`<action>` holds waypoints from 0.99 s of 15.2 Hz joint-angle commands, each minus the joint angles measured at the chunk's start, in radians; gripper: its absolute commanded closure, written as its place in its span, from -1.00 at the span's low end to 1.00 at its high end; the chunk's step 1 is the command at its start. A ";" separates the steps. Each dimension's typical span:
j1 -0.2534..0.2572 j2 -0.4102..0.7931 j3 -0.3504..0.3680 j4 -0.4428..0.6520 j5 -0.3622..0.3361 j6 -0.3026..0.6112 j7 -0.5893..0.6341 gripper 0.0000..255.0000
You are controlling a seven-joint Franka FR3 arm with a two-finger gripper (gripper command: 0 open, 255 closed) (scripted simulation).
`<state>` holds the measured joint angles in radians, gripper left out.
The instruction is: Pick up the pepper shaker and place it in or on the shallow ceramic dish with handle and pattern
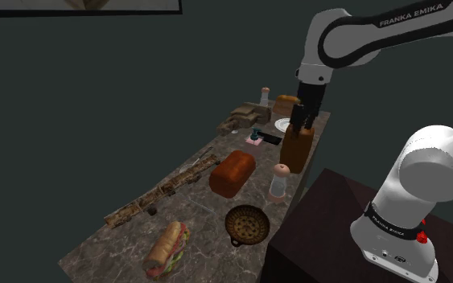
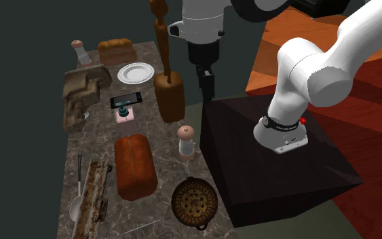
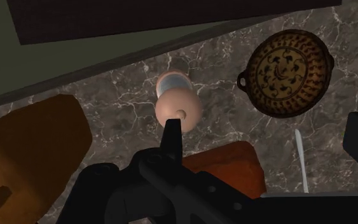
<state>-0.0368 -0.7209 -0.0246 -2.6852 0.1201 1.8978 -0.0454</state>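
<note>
Marble table (image 3: 123, 105), with my gripper (image 3: 266, 122) above it, fingers parted and grasping nothing. The pepper shaker (image 3: 179, 102) stands upright between the brown loaf (image 2: 135, 165) and the table edge nearest the stand (image 2: 271, 170). The patterned dish (image 3: 289, 72) lies near it, not touching. A tall brown long-necked object (image 2: 169, 95), which I cannot identify, stands just beside the gripper. In the wrist view one finger overlaps the shaker's cap and the other is cut off.

A home kitchen around me: marble counter (image 2: 165, 163), bread loaf (image 2: 134, 166), sandwich (image 1: 166, 248), white plate (image 2: 136, 72), pepper shaker (image 2: 186, 141), patterned dish (image 2: 194, 201).
</note>
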 commanded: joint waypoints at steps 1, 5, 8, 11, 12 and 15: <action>-0.007 0.021 -0.008 -0.049 0.004 0.087 -0.009 -1.00; -0.017 0.103 -0.031 -0.138 0.017 0.283 -0.039 -1.00; -0.016 0.197 -0.053 -0.186 0.037 0.442 -0.071 -1.00; -0.001 0.319 -0.084 -0.214 0.079 0.609 -0.118 -1.00; 0.010 0.366 -0.098 -0.218 0.101 0.666 -0.140 -1.00; 0.054 0.485 -0.135 -0.218 0.185 0.795 -0.212 -1.00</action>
<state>0.0007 -0.2760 -0.1492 -2.9018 0.2753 2.6457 -0.2346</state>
